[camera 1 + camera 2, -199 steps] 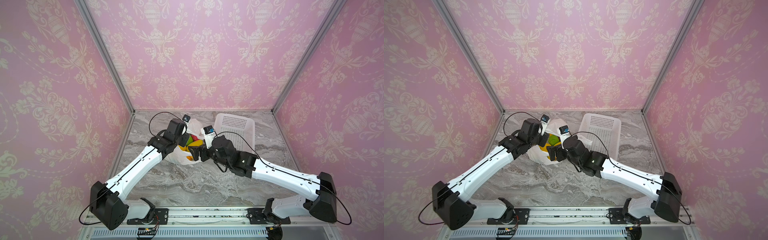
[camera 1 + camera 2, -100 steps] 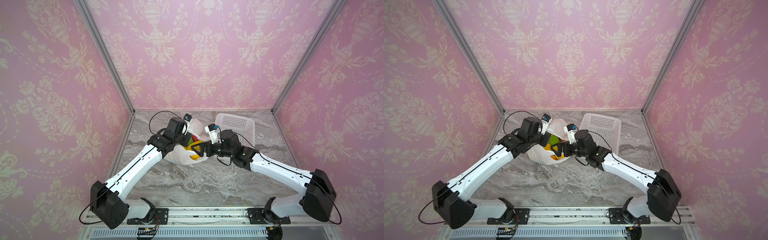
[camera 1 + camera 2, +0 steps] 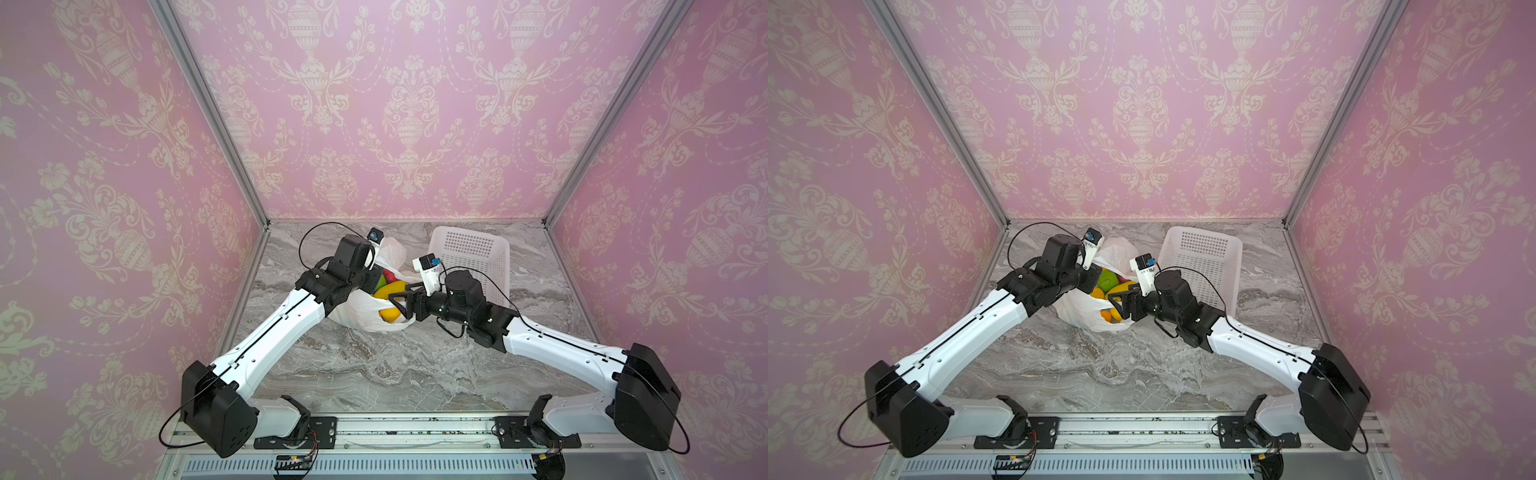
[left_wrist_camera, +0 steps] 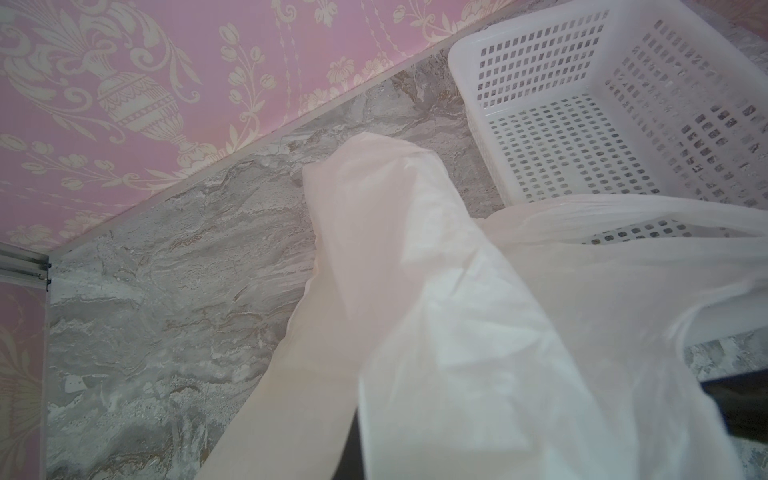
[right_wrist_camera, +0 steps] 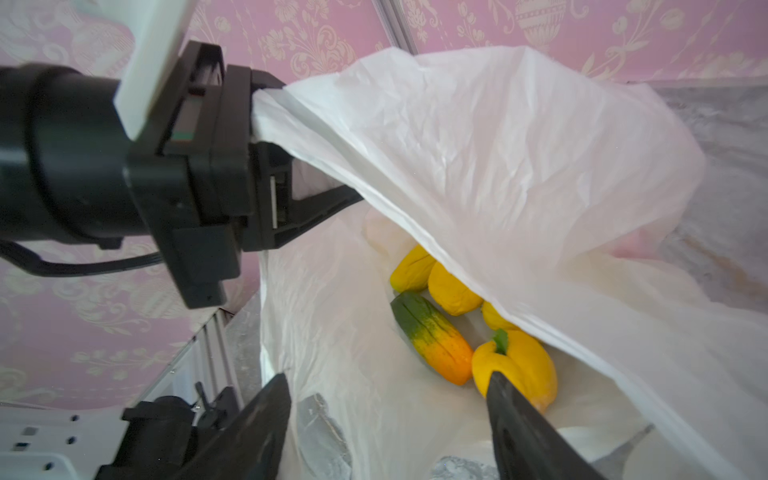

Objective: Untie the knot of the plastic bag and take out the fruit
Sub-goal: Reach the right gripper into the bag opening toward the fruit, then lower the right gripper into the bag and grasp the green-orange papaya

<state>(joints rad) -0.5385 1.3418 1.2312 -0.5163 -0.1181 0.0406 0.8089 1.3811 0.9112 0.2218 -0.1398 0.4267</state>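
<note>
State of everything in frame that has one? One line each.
plastic bag, mouth open, one edge lifted
fruit, inside the plastic bag, none taken out
basket, upright, empty
left tool, shut on the plastic bag's edge
right tool, open at the bag's mouth, holding nothing

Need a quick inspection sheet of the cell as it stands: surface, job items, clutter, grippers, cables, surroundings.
Surface: marble table, carrying only bag and basket.
Job's things: bag mouth open; fruit inside it.
Clutter: basket behind, no fruit seen in it; otherwise nothing seen.
Grippers: left gripper shut on bag's rim, holding it up; right gripper open at the mouth, one finger by a yellow pepper.
Cables: black loops at both wrists, no snag seen.
Surroundings: pink patterned walls, metal frame.
</note>
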